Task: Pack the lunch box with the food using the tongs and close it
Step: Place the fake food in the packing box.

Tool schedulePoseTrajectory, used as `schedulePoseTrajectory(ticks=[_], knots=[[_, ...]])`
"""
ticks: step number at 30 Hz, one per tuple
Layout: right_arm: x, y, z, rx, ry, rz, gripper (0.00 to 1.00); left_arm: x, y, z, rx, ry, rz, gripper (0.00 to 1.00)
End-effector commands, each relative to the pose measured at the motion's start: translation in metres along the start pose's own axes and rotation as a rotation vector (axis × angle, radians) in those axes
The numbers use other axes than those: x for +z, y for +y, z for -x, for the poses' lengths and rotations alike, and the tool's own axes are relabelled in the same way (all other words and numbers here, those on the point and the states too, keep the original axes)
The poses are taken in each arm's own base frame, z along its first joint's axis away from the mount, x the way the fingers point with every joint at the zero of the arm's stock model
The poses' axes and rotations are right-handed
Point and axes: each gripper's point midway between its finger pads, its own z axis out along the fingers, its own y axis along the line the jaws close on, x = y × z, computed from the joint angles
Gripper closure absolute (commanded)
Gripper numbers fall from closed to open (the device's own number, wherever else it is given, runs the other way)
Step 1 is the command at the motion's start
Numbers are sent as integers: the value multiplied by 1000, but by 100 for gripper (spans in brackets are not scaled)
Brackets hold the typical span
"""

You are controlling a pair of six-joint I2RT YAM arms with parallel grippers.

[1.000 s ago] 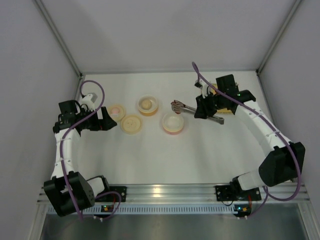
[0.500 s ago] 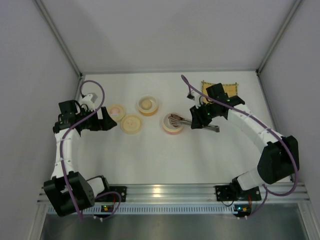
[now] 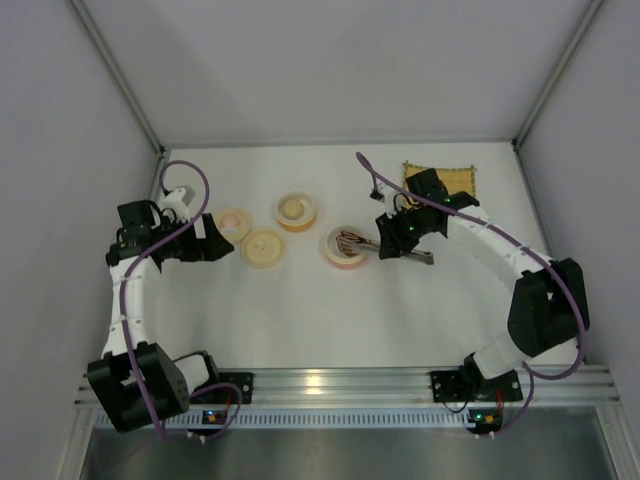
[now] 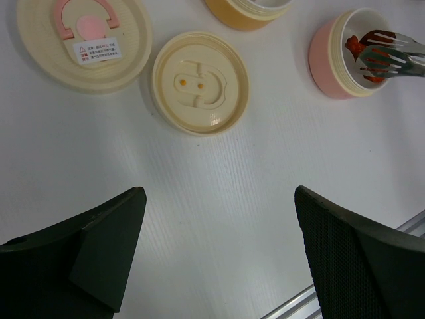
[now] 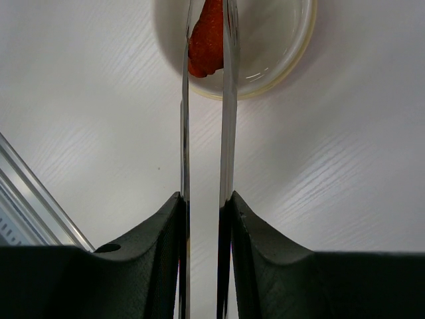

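My right gripper [image 3: 392, 240] [image 5: 204, 199] is shut on the silvery tongs [image 3: 372, 243] [image 5: 229, 100], one finger pressing each arm. The tong tips pinch a red-orange piece of food [image 5: 206, 40] [image 4: 358, 45] inside the rim of the lunch box's pink bowl [image 3: 345, 250] [image 5: 292, 60] [image 4: 325, 66]. The orange bowl [image 3: 296, 211] [image 4: 246, 10] stands behind and to the left, with something pale inside. My left gripper [image 3: 215, 240] [image 4: 218, 193] hangs open over bare table, left of the two lids, holding nothing.
A cream lid [image 3: 262, 248] [image 4: 200, 82] and a lid with a pink handle [image 3: 234, 220] [image 4: 83, 40] lie flat left of the bowls. A yellow bamboo mat [image 3: 455, 177] lies at the back right. The metal rail [image 3: 330, 380] runs along the table's near edge.
My right arm has come down, carrying the tongs and the red piece into the pink bowl. The left arm has not moved.
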Motion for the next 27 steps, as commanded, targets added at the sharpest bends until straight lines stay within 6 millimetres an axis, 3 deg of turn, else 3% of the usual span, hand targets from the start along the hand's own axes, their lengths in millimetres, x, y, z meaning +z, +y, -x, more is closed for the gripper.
schedulePoseTrajectory(ticks=[1, 4, 9, 18, 27], knots=[[7, 7, 23, -52, -76, 23, 100, -3, 0, 13, 37, -33, -5, 2], [11, 8, 24, -41, -71, 43, 100, -2, 1, 12, 35, -29, -5, 2], [17, 13, 22, -23, -55, 71, 91, -2, 2, 12, 35, -27, -2, 2], [13, 15, 23, -29, -55, 72, 61, -1, 2, 11, 34, -26, -2, 2], [0, 15, 32, -58, -80, 47, 59, -2, 1, 12, 35, -27, -3, 2]])
